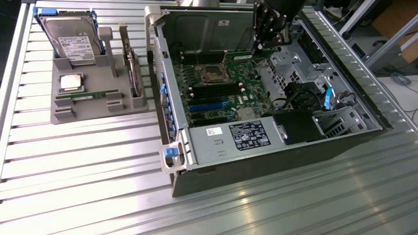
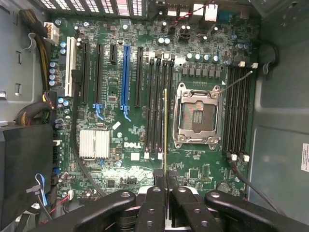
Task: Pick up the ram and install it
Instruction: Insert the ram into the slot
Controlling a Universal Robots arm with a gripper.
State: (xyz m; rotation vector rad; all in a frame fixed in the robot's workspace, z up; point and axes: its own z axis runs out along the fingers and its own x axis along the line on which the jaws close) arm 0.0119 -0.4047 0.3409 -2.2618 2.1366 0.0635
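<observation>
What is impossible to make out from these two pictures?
- The ram, clamped in the gripper: the wrist view shows it edge-on, so its chips and label are hidden.
- Its height above the memory slots: unclear, because the wrist view looks straight down.
- Power supply label: the print is too small to read in the exterior view.

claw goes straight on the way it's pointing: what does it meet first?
Likely the black memory slots beside the processor socket. The ram clamped in the claw leads, edge-on over them. Which slot exactly, I can't tell; depth is unclear.
</observation>
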